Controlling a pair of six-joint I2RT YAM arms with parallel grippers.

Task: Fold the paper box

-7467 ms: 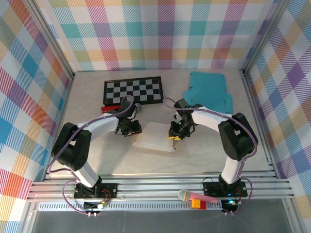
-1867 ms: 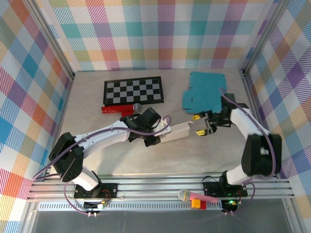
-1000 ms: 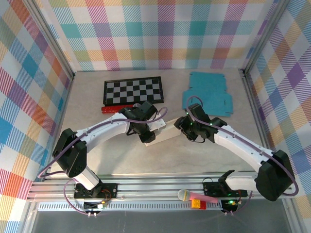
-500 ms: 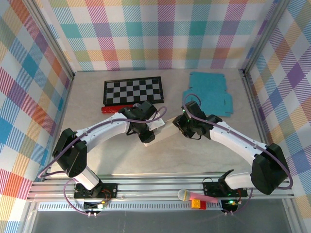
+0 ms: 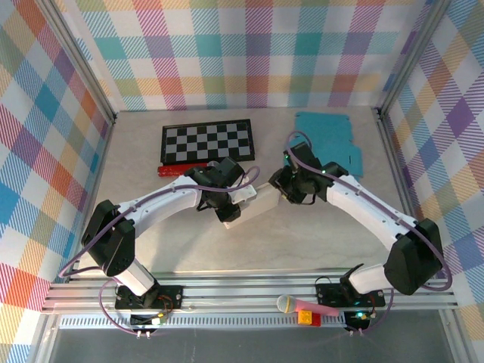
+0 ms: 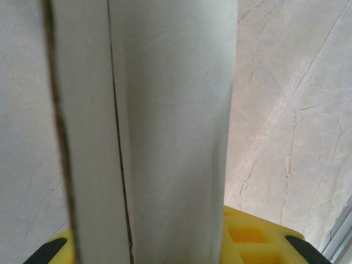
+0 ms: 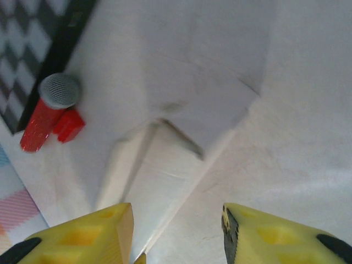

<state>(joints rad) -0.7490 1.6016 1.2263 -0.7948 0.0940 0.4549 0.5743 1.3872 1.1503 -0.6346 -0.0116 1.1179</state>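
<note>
The white paper box (image 5: 255,203) lies slanted at the table's middle, partly folded into a long shape. My left gripper (image 5: 229,206) is shut on its left end. In the left wrist view the box (image 6: 165,110) runs up between the yellow fingers (image 6: 258,236). My right gripper (image 5: 291,187) hovers at the box's right end, open. In the right wrist view its yellow fingertips (image 7: 104,231) show below a loose end flap of the box (image 7: 165,165), with a wide gap and nothing pinched.
A chessboard (image 5: 207,141) lies at the back left, with a red microphone (image 5: 181,169) at its near edge. A flat teal cardboard sheet (image 5: 329,140) lies at the back right. Another microphone (image 5: 302,305) rests on the front rail.
My right gripper has shifted a little toward the back at the box's right end. The left gripper has kept its hold on the box in the same place.
</note>
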